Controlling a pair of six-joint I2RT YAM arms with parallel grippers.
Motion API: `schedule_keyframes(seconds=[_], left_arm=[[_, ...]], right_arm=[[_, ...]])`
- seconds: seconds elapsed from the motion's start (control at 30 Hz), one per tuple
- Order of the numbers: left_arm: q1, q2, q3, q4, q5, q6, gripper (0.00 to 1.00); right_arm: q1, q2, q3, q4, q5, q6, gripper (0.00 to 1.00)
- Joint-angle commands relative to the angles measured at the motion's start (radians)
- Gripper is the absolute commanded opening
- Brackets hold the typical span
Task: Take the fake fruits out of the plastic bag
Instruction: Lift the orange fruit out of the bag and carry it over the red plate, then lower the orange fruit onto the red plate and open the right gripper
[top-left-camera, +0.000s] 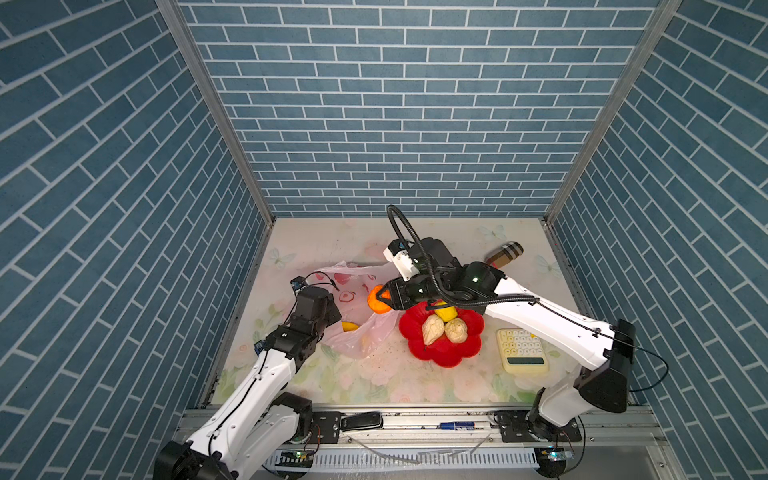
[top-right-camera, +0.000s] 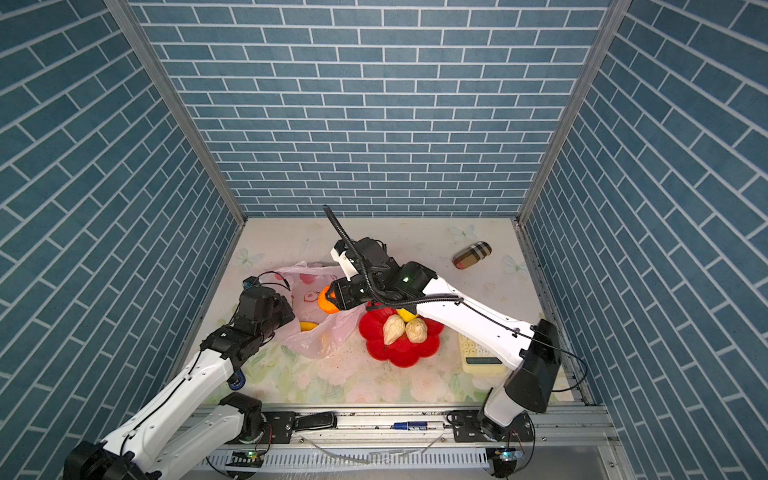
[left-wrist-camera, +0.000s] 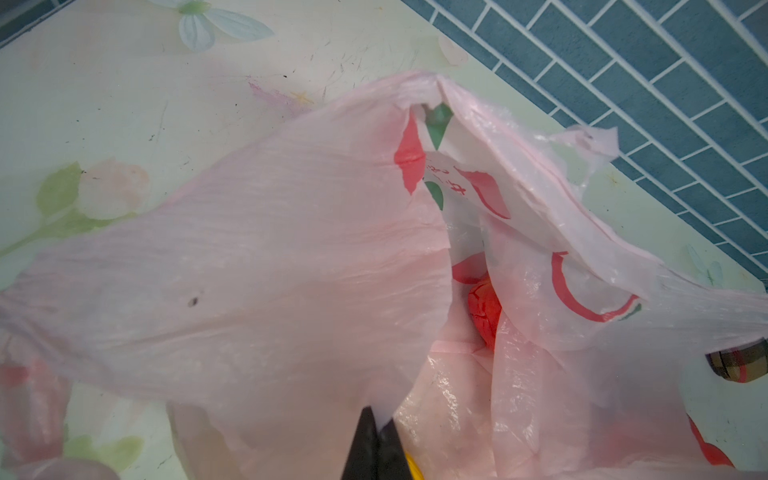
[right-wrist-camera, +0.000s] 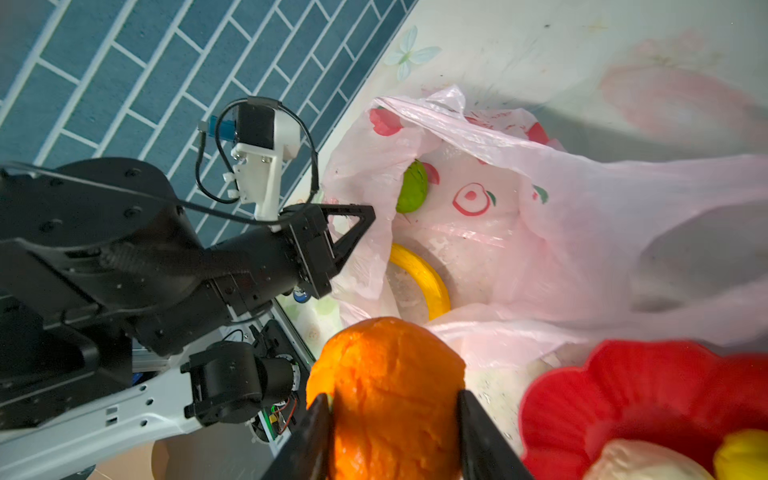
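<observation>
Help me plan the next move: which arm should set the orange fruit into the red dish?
Right. The right gripper holds the orange fruit between its jaws, close beside the red dish; the left gripper is shut on the plastic bag, pinching its edge.

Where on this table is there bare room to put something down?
Bare cloth runs along the near edge, in front of the plastic bag, red dish and calculator, and at the back, left of the plaid case. The middle is crowded, with an orange fruit gripped there.
</observation>
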Motion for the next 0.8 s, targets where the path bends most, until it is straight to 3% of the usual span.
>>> schedule_keyframes(seconds=[0.0, 0.33, 0.77], left_arm=[[0.006, 0.013, 0.005, 0.015, 0.008, 0.003, 0.05], [0.005, 0.041, 0.014, 0.027, 0.008, 0.001, 0.05], [0.005, 0.017, 0.004, 0.006, 0.000, 0.002, 0.05]], right_arm=[[-0.028, -0.072, -0.076, -0.127, 0.083, -0.031, 0.27], [-0.217, -0.276, -0.347, -0.130, 0.167, 0.004, 0.27], [-0.377, -0.230, -0.474, -0.084, 0.295, -0.037, 0.27]])
